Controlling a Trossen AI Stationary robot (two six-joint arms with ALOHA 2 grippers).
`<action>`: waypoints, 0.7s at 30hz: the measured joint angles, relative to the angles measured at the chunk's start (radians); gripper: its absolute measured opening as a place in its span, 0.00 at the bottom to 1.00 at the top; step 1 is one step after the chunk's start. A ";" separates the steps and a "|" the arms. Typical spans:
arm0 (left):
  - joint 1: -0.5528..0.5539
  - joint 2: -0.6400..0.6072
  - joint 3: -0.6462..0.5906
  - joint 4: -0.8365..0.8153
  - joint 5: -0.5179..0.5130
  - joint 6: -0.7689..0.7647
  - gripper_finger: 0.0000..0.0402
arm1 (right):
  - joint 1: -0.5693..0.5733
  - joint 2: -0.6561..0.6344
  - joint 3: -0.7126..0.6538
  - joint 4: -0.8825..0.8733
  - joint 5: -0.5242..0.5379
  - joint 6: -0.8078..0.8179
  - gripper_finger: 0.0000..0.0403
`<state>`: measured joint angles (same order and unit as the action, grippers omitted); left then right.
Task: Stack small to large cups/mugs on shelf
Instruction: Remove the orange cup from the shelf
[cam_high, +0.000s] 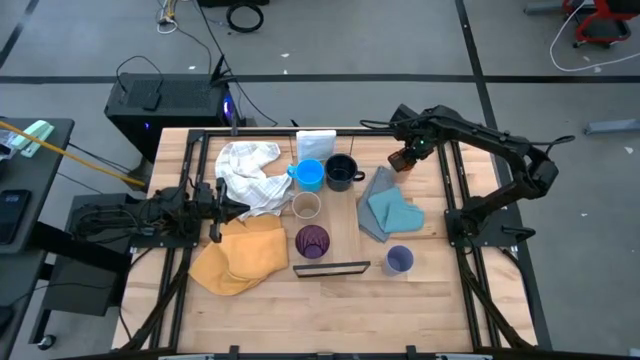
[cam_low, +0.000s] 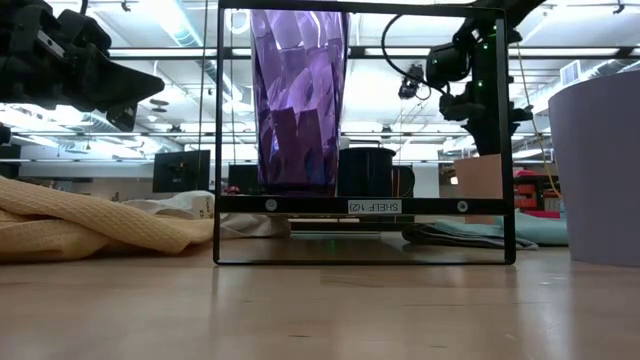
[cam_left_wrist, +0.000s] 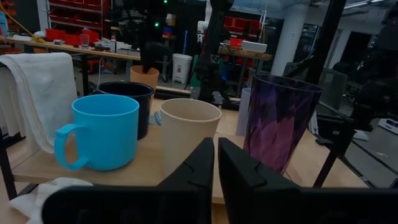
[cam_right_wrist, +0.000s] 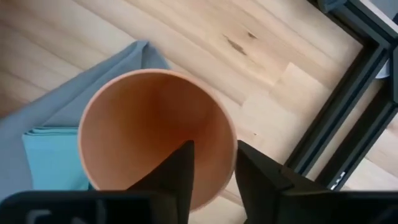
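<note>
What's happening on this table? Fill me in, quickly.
The right tool is partly open around the rim of the orange cup, one finger inside it, beside the blue cloth. The purple tumbler, tan cup, light blue mug and navy mug already line the shelf. The left tool waits nearby.

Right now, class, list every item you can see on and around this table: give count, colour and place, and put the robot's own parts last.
Shelf: one, light wood plank with a black frame end, table centre.
Cups on the shelf: four, light blue mug, navy mug, tan cup, purple tumbler.
Lavender cup: one, on the table right of the shelf's frame end.
Orange cup: one, right side, above the blue cloth's far end.
Cloths: white cloth left, yellow cloth front left, blue cloth right.
Hanging white cloth: one, far end of the shelf.
Left gripper: shut, beside the white cloth.
Right gripper: partly open around the orange cup's rim.
</note>
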<state>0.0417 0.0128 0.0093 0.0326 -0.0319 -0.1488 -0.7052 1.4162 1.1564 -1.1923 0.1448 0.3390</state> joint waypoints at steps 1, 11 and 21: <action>0.000 0.000 0.000 0.000 0.000 -0.003 0.07 | 0.000 0.000 0.000 -0.002 0.000 0.000 0.30; 0.000 0.000 0.000 0.000 0.000 -0.023 0.08 | -0.002 -0.021 0.001 -0.011 0.004 0.000 0.33; 0.000 0.000 0.000 0.000 0.000 -0.023 0.07 | -0.037 -0.021 0.001 -0.015 0.019 -0.053 0.34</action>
<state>0.0414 0.0128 0.0093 0.0326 -0.0319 -0.1719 -0.7426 1.3956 1.1572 -1.2076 0.1639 0.2859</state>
